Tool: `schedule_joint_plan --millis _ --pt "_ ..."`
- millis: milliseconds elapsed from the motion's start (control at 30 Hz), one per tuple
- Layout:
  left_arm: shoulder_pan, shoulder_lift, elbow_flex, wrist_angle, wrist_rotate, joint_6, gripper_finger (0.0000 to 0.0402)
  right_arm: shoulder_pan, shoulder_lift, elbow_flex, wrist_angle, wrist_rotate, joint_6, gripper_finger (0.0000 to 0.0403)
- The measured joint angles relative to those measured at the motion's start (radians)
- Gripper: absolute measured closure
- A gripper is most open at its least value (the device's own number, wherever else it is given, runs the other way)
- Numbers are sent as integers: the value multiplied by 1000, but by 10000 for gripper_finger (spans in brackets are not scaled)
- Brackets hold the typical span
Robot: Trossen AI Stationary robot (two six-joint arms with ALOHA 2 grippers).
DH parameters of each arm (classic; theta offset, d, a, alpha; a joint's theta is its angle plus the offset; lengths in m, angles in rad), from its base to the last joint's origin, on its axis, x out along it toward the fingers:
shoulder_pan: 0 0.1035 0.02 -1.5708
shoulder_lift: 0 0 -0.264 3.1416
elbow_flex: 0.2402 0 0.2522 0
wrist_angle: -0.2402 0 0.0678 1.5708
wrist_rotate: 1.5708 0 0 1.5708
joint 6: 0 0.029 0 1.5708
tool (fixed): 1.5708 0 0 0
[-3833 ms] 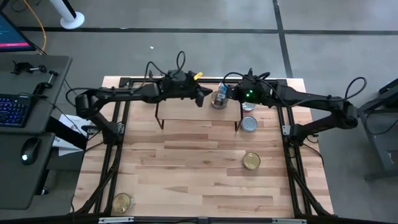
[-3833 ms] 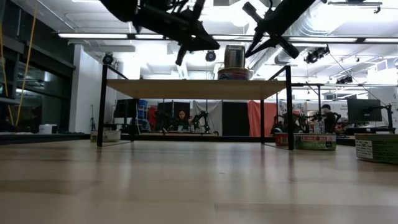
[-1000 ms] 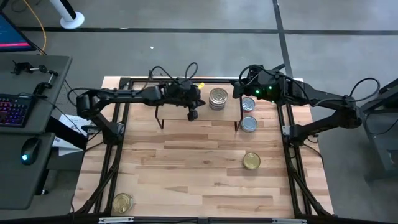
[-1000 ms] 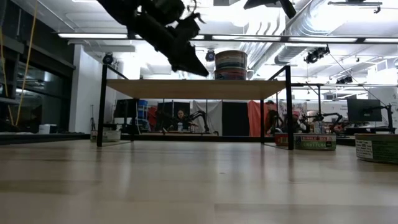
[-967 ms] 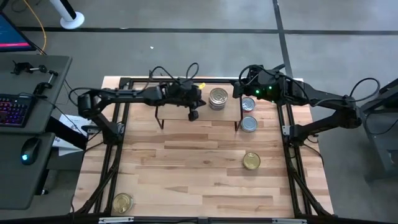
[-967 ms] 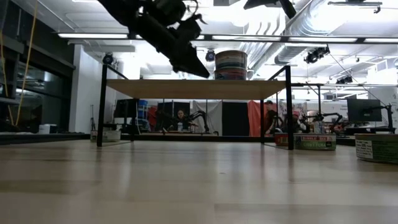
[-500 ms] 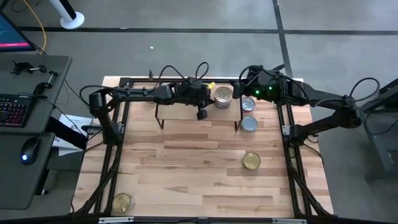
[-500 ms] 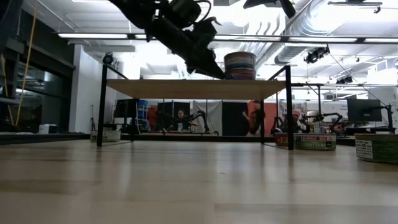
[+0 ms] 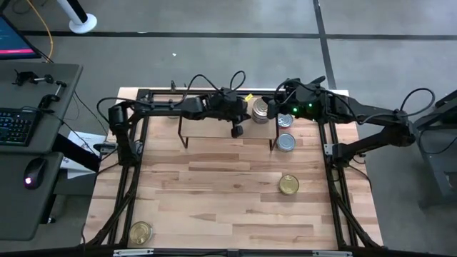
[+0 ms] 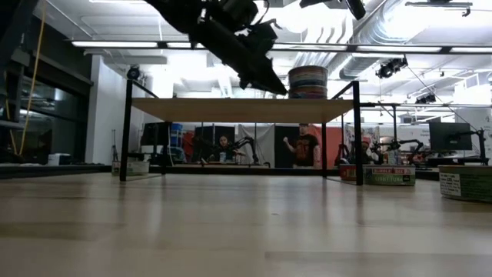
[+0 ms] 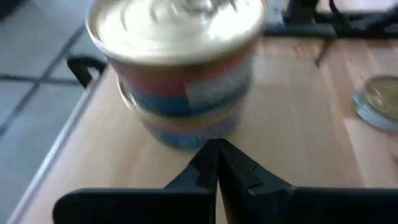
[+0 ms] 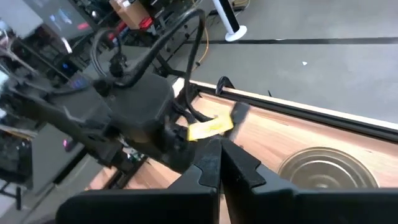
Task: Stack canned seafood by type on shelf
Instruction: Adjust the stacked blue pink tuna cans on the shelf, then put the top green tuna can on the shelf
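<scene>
Left wrist view — round ribbed tins [image 11: 180, 74]

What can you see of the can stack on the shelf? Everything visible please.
The can stack is two round tins, one upright on the other, with a shiny silver top and red, blue and pale label bands. It stands near the right end of the shelf, on its light wood top. The shut left pincer points at its side, close by; contact can't be confirmed. The right pincer is shut nearby.
</scene>
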Motion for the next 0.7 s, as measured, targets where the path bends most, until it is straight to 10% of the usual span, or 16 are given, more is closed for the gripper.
schedule_joint_plan --millis 333,700 --pt "-29 -299 -57 -354 136 -95 401 56 -33 -1 -229 -93 -22 403" --pt "-327 -733 -520 18 63 -516 402 398 -19 -240 -311 -364 298 403"
